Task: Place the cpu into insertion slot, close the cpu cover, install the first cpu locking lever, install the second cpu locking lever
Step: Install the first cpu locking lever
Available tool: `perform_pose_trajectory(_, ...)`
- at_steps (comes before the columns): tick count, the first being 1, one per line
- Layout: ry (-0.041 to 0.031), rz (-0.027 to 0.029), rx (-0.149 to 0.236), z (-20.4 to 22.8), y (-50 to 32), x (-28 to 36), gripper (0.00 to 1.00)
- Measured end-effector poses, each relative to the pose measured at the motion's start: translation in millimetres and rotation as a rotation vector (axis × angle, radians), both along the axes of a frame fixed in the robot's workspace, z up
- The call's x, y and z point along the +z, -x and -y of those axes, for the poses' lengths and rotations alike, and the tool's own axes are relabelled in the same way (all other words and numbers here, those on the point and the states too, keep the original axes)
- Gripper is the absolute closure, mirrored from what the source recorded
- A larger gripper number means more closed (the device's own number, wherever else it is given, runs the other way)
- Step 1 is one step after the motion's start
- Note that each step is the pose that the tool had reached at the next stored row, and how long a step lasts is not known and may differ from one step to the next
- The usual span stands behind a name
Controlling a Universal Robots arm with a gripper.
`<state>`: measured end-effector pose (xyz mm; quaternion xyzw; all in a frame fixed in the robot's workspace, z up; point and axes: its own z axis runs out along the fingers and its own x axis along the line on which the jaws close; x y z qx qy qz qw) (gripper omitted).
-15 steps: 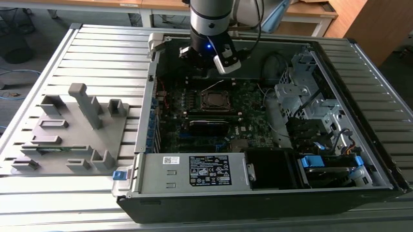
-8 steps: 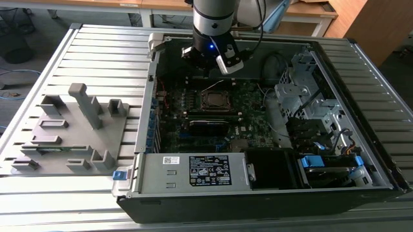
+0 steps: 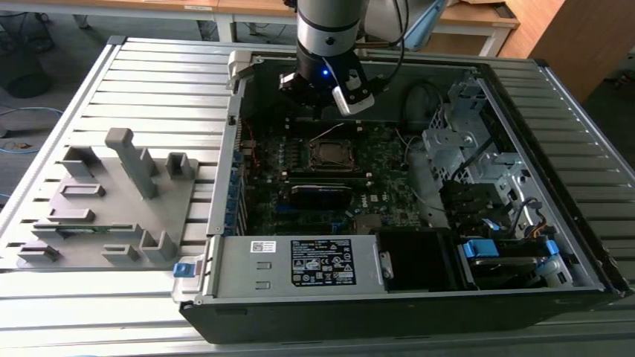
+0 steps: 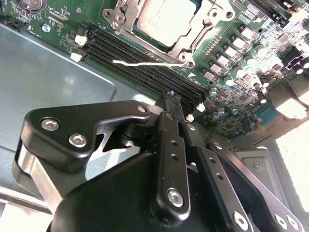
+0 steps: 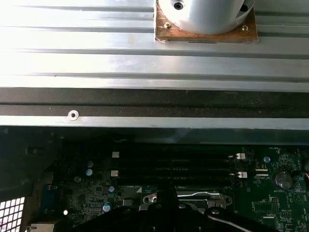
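Silver slats make up the table (image 3: 159,82), and on it lies an open computer case (image 3: 397,321) with its green board facing up. On the silver box (image 3: 248,271) at the case's near edge there is a white label (image 3: 323,262) with black print, too fine for me to make out. Blue tabs (image 3: 479,248) show beside it. A grey fixture tray (image 3: 109,193) sits on the exterior view's left, apart from the case.

The cpu (image 4: 161,17) sits in the insertion slot (image 3: 311,154), near the middle of the board. Its dull metal top is cut off by the frame edge in the second wrist view. The cpu cover (image 4: 193,34) seems to lie flat around the chip, though I can't be sure it is fully down. One thin pale lever (image 4: 137,62) sticks out loose over the long black memory slots (image 4: 120,48).

The gripper (image 3: 317,113) hangs above the board, between the case's far wall and the slot, touching nothing. In the second wrist view its jaws look drawn together at the tip (image 4: 173,96), with nothing between them. The black linkage hides the board beneath.

The black memory slots lie between the tip and the chip. The drive cage and cables crowd the exterior view's right. In the first wrist view a white round base (image 5: 203,14) stands on a brown plate beyond the case wall.
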<state>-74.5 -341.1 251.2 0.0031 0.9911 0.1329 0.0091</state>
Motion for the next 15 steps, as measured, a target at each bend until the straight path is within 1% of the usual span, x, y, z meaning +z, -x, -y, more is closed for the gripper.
perform_pose_trajectory(8, 0.0, 0.0, 0.0, 0.0, 0.0, -0.1, 0.89)
perform_pose_trajectory(15, 0.0004, -0.0009, 0.0, 0.0, -6.6, -0.1, 0.89)
